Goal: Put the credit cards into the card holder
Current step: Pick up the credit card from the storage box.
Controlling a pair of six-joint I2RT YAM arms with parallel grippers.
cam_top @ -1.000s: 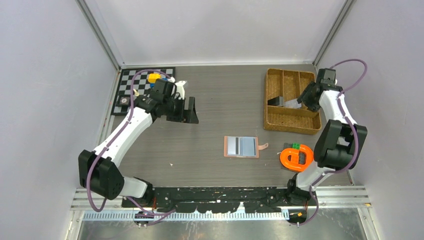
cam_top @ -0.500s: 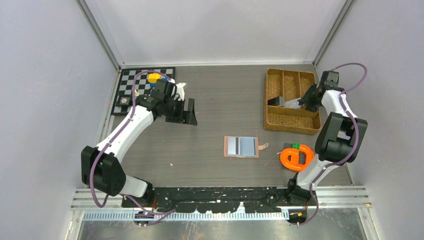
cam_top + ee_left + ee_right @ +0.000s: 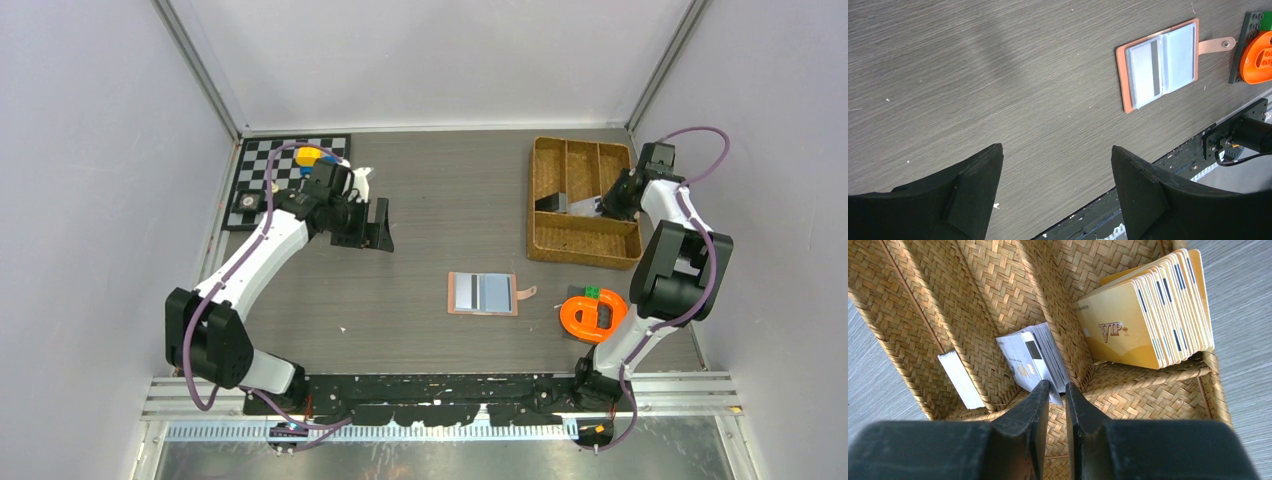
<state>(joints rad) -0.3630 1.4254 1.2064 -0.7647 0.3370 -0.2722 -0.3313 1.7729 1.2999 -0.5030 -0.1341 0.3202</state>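
The salmon-pink card holder (image 3: 483, 294) lies open on the table's middle, pale grey cards (image 3: 1153, 67) in its slots, its snap tab (image 3: 1218, 45) to the right. It also shows in the left wrist view (image 3: 1122, 75). My left gripper (image 3: 378, 225) hovers open and empty at the left (image 3: 1057, 160). My right gripper (image 3: 610, 203) is down inside the wicker tray (image 3: 585, 250). Its jaws (image 3: 1057, 389) stand a narrow gap apart, with the lower corner of a stack of pale grey-white credit cards (image 3: 1030, 357) between the fingertips (image 3: 1044, 390).
The tray also holds a stack of gold VIP cards (image 3: 1143, 315) and a white stack (image 3: 960, 380), split by woven dividers. An orange object on a dark grey plate with a green brick (image 3: 592, 315) sits right of the holder. A checkerboard (image 3: 262, 180) with small toys lies at the back left.
My right gripper has moved a little lower into the tray, toward the card stack. My left arm has shifted very slightly. The card holder has not moved.
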